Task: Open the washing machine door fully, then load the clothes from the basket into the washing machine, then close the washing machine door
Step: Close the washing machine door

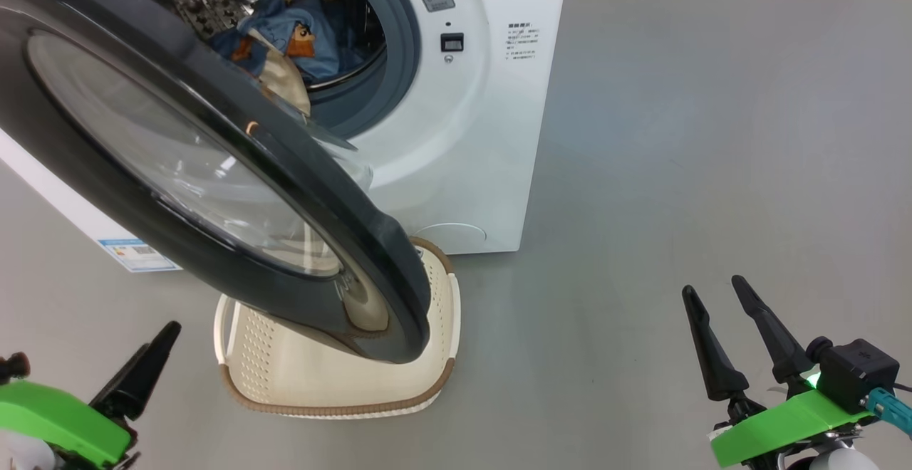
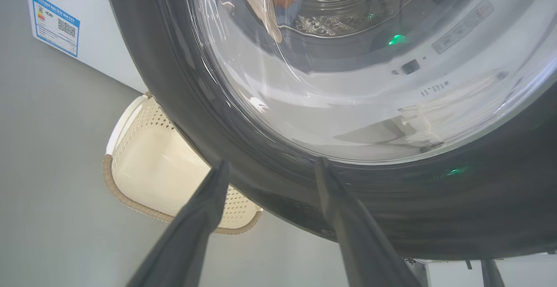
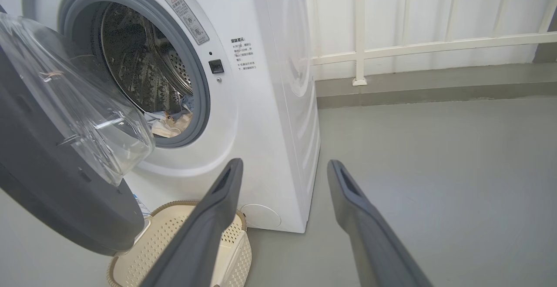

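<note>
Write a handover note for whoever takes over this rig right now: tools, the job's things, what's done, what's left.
Left tool: open, empty, pointed at the black rim of the washing machine door; contact unclear.
Right tool: open, empty, off to the right above the floor.
Clothes: inside the washing machine; a beige piece lies near the gasket at the lower lip.
Basket: on the floor before the machine, partly under the door; its visible part looks empty.
Done: door opened, clothes loaded.
Left: close the door; check that the beige piece is clear of it.
</note>
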